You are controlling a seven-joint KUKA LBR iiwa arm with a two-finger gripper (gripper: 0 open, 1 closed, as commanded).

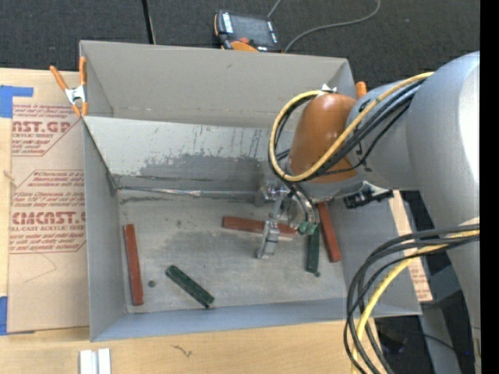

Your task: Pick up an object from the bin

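From my station I see the arm (437,154) reaching into the grey metal bin (104,232) from the right, its orange wrist cover (323,135) looped with yellow and black cables (274,142); the gripper (269,246) is down near the bin floor, a little right of the middle, directly over a reddish-brown flat stick (240,224) that lies nearly level across the floor; the metal tip of the gripper crosses that stick towards its right end and looks to be touching it, though I cannot tell whether the gripper is open or closed, nor whether it has any hold of the stick; just to the right of the gripper a dark green stick (313,255) lies almost upright in the view, and close beside it a second reddish-brown stick (330,240) slants along the right wall; well apart, by the left wall, a third reddish-brown stick (134,265) lies lengthwise, top to bottom in the view; near the front wall, between that one and the gripper, another dark green stick (189,286) lies on a diagonal; the floor shows scuffing toward the back wall.
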